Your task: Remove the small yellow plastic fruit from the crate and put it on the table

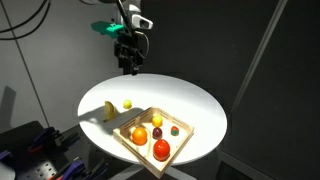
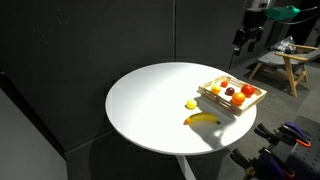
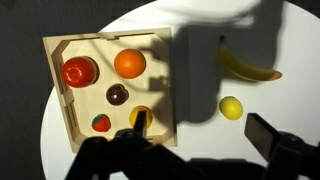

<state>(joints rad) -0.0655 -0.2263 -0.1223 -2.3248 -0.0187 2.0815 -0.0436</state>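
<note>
pincer (image 1: pixel 128 68) released and empty, high over the far edge of the table (image 1: pixel 200 105). yellow fruit (image 1: pixel 157 120) lies in the crate (image 1: pixel 178 152), well below and near-right of the pincer. round, so no long axis. a loose yellow ball (image 1: pixel 127 103) is outside the crate.

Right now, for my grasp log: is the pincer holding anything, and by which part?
Nothing is held. The pincer hangs open high above the table, clear of the crate.
</note>
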